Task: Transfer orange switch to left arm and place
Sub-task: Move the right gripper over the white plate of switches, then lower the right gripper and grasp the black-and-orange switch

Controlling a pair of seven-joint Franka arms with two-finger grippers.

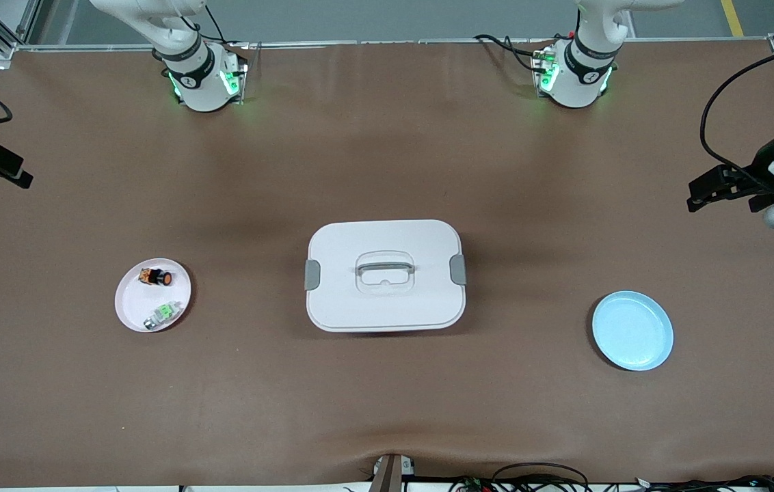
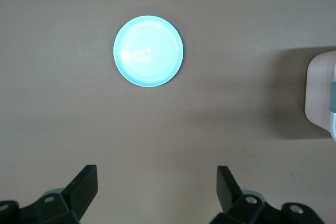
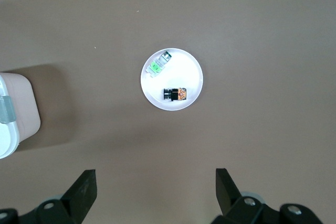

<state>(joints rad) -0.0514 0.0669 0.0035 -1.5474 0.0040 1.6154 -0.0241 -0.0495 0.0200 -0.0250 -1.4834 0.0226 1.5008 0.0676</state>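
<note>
Smooth rounded-rectangular white plastic box [image 1: 385, 275] sitting mid-table on the matte brown table cover [image 1: 387, 403], grey clasps at both ends, translucent handle on top.

Toward the right arm's end from the box: a small round white plate [image 1: 128, 304] carrying the orange switch [image 1: 156, 277], a tiny black body with a round orange cap, lying on its side. A green-and-silver component [image 1: 161, 314] lying just beside it on the same plate.

Toward the left arm's end from the box: a glossy pale-blue plate [image 1: 632, 331].

Right gripper [image 3: 156, 192] hovering over bare cover near the white plate, fingers spread wide, holding nothing. Left gripper [image 2: 157, 190] hovering near the blue plate, fingers likewise apart.

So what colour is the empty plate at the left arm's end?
Pale blue plate, clearest in the left wrist view.
</note>
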